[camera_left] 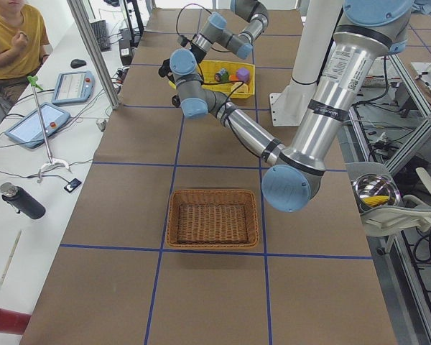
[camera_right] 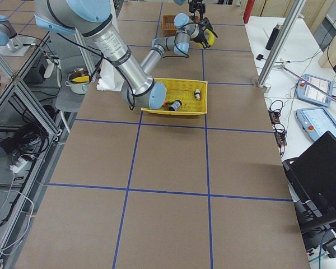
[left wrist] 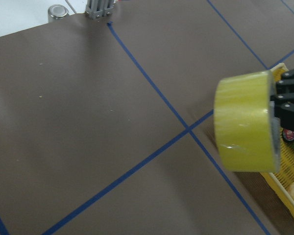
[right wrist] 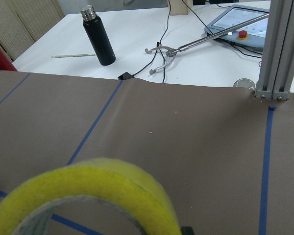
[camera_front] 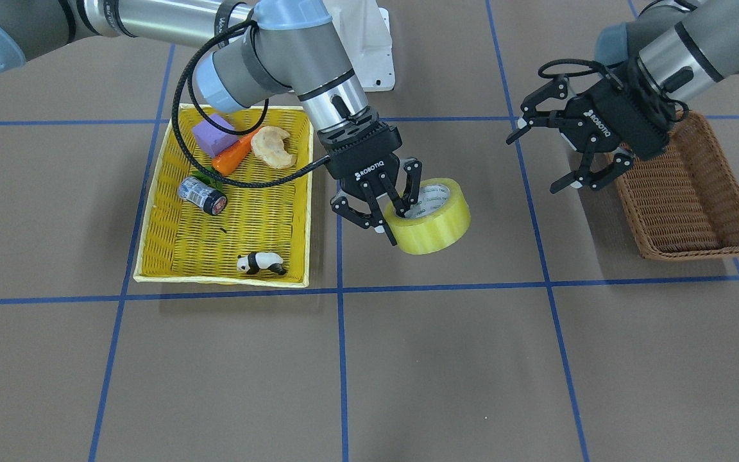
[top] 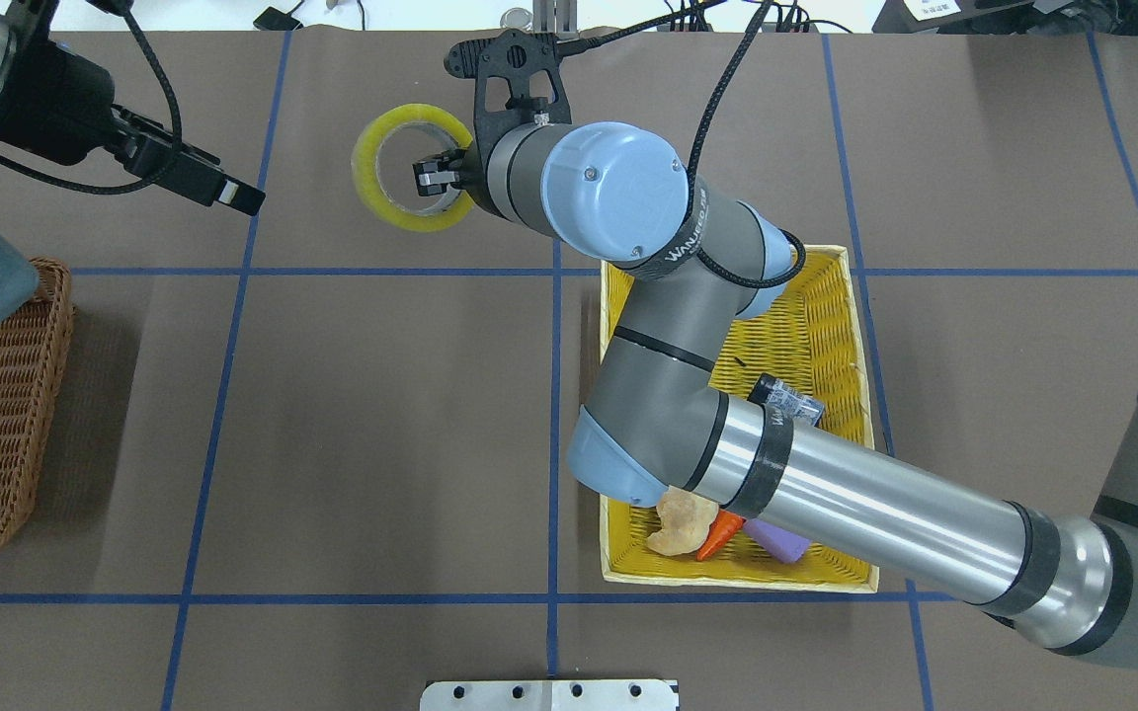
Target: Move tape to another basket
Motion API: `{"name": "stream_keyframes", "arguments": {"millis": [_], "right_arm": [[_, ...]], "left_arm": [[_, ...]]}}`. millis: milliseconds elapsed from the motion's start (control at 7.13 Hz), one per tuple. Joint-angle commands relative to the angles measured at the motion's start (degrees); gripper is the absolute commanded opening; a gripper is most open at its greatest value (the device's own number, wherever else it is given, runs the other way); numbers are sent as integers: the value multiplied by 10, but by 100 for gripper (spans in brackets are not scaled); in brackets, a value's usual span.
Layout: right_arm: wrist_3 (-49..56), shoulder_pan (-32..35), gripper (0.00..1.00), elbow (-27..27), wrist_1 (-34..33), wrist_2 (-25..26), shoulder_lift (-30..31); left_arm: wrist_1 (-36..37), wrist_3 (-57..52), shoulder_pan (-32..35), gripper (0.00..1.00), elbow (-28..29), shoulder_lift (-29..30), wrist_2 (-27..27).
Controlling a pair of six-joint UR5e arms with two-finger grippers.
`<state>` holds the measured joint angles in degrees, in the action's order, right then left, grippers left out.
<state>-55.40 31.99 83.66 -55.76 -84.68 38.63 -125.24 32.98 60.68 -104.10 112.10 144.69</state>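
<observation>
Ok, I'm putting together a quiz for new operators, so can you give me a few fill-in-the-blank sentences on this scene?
1. The right gripper is shut on the ___.
2. The left gripper, near the brown basket, is ___.
3. In the yellow basket, the black-and-white toy is a ___.
Missing words: tape; open; panda.

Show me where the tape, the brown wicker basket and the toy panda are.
tape (camera_front: 437,232), front-facing view, on its yellow outer wall.
brown wicker basket (camera_front: 684,192), front-facing view, on its bare woven floor.
toy panda (camera_front: 263,261), front-facing view, on its body.
</observation>
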Motion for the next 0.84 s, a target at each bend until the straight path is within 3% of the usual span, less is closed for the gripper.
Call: {"name": "stream_keyframes", "arguments": {"millis": [0,701], "right_arm": [[0,-5,0,-10,14,0,-18],[0,-51,0,13,42,18,-1]], "left_arm": [[-6,4,-3,100,2,14,22],[-7,31,-3,99,7,23,22]]}}
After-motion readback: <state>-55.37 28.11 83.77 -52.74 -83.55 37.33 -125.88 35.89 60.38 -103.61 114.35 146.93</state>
